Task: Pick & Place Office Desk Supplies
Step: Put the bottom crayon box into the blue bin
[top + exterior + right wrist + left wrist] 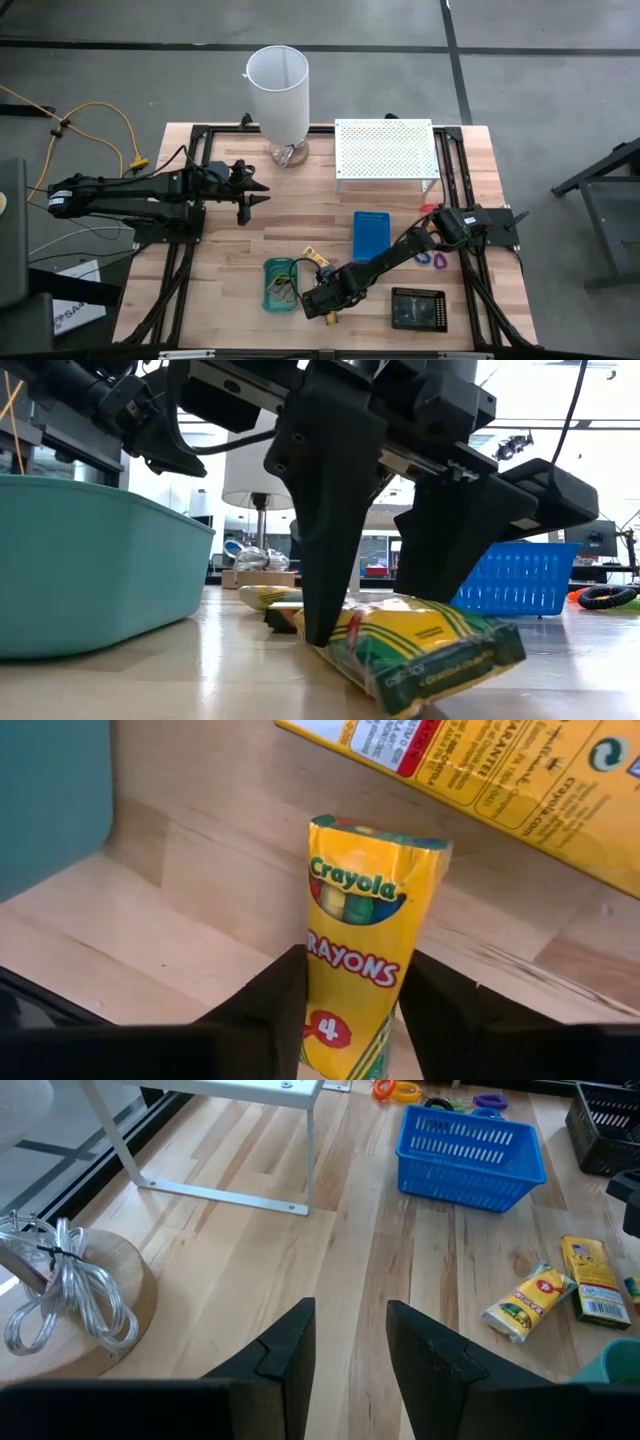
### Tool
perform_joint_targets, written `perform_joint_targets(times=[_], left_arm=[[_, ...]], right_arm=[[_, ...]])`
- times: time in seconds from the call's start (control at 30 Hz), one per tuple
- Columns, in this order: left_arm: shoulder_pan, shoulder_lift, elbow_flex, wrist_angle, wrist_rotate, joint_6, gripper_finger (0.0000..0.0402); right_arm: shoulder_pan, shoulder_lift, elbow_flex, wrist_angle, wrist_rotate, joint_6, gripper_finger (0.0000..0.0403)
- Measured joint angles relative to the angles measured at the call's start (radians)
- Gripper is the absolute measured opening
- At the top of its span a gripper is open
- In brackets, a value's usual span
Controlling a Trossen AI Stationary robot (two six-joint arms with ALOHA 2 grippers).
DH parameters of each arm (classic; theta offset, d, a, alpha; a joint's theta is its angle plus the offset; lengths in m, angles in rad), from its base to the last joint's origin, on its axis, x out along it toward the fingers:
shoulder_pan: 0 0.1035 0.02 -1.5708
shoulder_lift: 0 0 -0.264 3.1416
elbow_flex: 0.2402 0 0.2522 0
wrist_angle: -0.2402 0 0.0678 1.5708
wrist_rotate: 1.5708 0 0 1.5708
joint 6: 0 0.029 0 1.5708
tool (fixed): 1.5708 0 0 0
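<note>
The left gripper (252,193) waits well apart from the work, over bare tabletop (300,215) near the white cylinder (278,88); its jaws stand apart with nothing between them, and the wrist view looks past them toward the blue basket (470,1145) and two other crayon packs (555,1288) lying loose; it seems parked there to leave the other arm room.

The green tray (280,284) sits just beside the right arm's reach, presumably the bin meant for these packs; that would explain why the grasp is being made so close to it.

The right gripper (325,303) is down at the tabletop with its jaws straddling a yellow crayon pack (365,935); one finger stands on each long side of the pack, close against it, but whether they already pinch it I cannot tell. The pack lies flat; its long axis runs straight out from between the jaws, the printed top end pointing away from the wrist, so the jaws close across its narrow width, which looks the surest way to hold it. A larger yellow box (480,780) lies just beyond that far end, angled across it.
</note>
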Motion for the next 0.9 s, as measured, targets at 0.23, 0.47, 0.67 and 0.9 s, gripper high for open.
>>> perform_joint_targets(times=[0.23,0.47,0.67,0.9], left_arm=[[0.000,0.000,0.000,0.000,0.000,0.000,0.0119],[0.000,0.000,0.000,0.000,0.000,0.000,0.0119],[0.000,0.000,0.000,0.000,0.000,0.000,0.0119],[0.000,0.000,0.000,0.000,0.001,0.000,0.0119]], right_arm=[[0.000,0.000,0.000,-0.001,0.001,-0.005,0.0129],[0.000,0.001,0.000,-0.001,0.004,-0.007,0.0129],[0.001,0.001,0.000,-0.001,0.009,-0.007,0.0129],[0.002,0.000,0.000,-0.001,0.036,-0.008,0.0129]])
